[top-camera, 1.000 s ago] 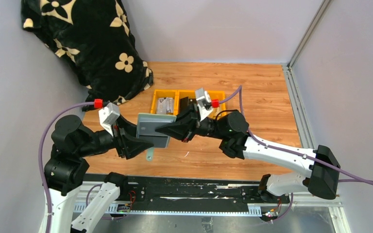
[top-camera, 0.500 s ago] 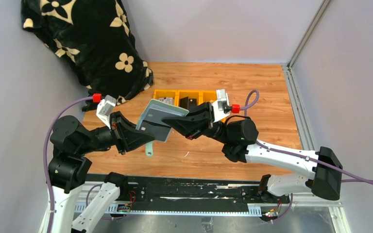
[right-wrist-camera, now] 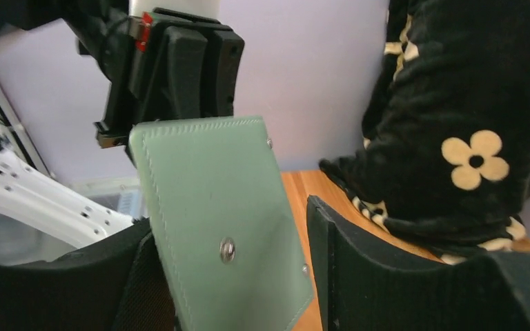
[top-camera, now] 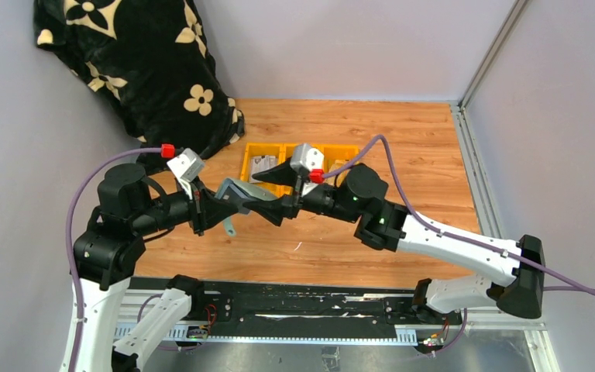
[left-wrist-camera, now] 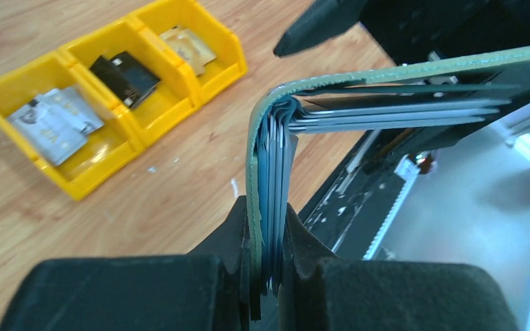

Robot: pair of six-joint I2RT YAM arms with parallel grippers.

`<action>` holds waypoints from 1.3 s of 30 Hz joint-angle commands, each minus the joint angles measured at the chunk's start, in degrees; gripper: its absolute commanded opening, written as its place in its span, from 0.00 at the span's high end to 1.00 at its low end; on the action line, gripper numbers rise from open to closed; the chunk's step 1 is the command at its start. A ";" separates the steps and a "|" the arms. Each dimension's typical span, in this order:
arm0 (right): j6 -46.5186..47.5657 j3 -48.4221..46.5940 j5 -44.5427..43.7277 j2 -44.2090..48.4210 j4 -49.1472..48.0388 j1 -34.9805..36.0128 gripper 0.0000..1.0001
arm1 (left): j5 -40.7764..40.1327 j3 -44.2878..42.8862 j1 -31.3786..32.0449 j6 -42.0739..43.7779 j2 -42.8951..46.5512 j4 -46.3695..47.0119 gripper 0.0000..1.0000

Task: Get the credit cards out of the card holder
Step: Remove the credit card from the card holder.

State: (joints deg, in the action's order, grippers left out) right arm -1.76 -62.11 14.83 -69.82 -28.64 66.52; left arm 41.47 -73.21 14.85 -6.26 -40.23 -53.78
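We're clamping our left gripper [left-wrist-camera: 266, 276] on one half of the card holder [left-wrist-camera: 262, 165], steadying it mid-air toward the table [top-camera: 434, 155] near edge. Our right gripper [right-wrist-camera: 228, 221] is sitting with fingers apart around the other flap, probably not touching.

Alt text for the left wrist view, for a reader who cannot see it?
The left gripper is shut on one flap of the grey-green card holder, which bends open sharply with thin layered edges showing inside. Behind, on the wooden table, sits a yellow three-compartment bin holding small items.
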 commanded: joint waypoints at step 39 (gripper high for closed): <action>-26.61 9.91 -3.68 3.93 -25.14 1.07 1.00 | 6.39 4.72 0.00 0.14 8.51 6.86 0.53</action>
State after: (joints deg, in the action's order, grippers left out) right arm -21.96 -53.39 12.23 -66.89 -42.78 68.12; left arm 47.55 -69.60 14.81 -2.83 -32.36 -50.43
